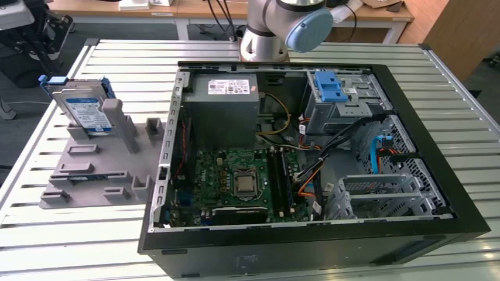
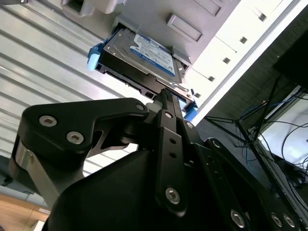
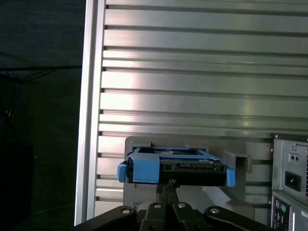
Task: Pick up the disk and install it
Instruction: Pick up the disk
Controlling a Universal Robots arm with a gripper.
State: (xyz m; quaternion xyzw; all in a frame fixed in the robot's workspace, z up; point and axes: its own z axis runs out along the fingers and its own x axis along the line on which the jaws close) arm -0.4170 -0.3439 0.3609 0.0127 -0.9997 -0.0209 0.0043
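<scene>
Disk [image 1: 84, 108] is standing upright in the grey holder [image 1: 102, 158] on the bench [image 1: 78, 246], at about ten o'clock from the open computer case [image 1: 461, 199] in the exterior view. Fingers of the gripper [image 3: 168, 185] are pressing together, gripping nothing, pointing toward the disk's blue-framed edge in both wrist views.

Disk [image 1: 86, 111]: silver-grey body, white-and-blue label, bright blue frame. Holder [image 1: 93, 170] is plain grey. Table [image 1: 70, 234] is silver with a ribbed slat pattern. Case [image 1: 328, 257] is black, motherboard [image 1: 234, 175] green, latch [image 1: 329, 88] blue. One cable [image 1: 311, 172] is probably orange, though that area is cluttered. Gripper [image 2: 164, 94] is matte black.
</scene>
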